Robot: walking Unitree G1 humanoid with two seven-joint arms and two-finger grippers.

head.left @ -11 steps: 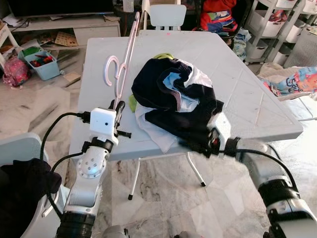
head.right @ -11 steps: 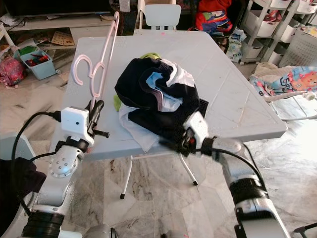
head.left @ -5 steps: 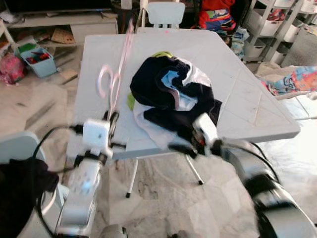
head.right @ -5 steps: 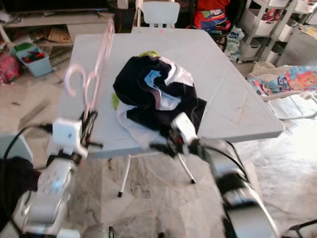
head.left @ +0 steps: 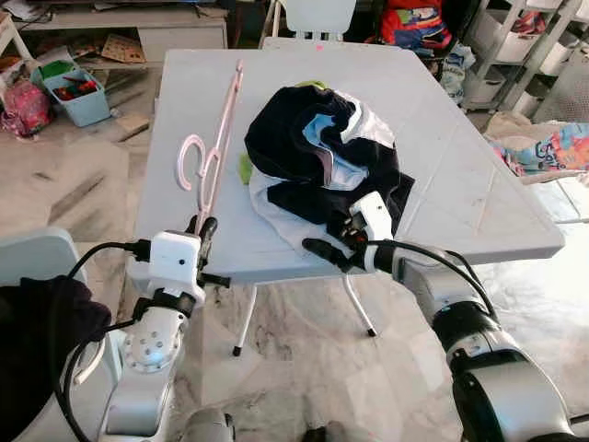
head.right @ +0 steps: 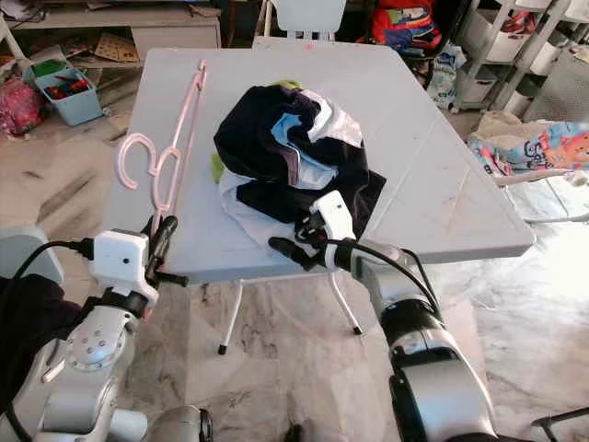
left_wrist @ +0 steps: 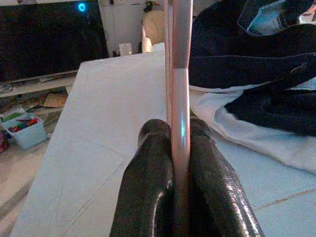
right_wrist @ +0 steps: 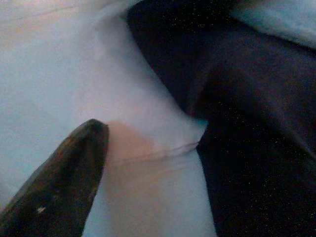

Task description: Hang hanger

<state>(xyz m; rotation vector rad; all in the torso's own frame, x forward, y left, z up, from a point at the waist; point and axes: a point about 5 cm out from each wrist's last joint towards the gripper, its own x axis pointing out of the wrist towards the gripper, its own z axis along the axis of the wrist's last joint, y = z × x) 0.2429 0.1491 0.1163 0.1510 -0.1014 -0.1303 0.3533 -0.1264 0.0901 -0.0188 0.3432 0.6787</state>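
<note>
A pink plastic hanger [head.left: 213, 147] stands tilted over the left side of the grey table [head.left: 460, 184], hook toward me. My left gripper [head.left: 204, 230] is shut on its lower end at the table's front left edge. In the left wrist view both fingers [left_wrist: 148, 197] pinch the pink bar [left_wrist: 180, 123]. A pile of dark and white clothes [head.left: 322, 157] lies mid-table. My right gripper [head.right: 290, 237] is at the pile's front edge, open, one fingertip [right_wrist: 64, 187] against white cloth [right_wrist: 148, 168].
A white chair [head.left: 317, 14] stands behind the table. A blue toy bin [head.left: 78, 97] sits on the floor at the far left. Shelving [head.left: 534, 46] and a colourful blanket [head.left: 543, 152] are to the right. A dark garment [head.left: 41, 341] lies on a seat at my lower left.
My right gripper has come down and moved left to the white cloth at the pile's front. The left gripper still holds the hanger.
</note>
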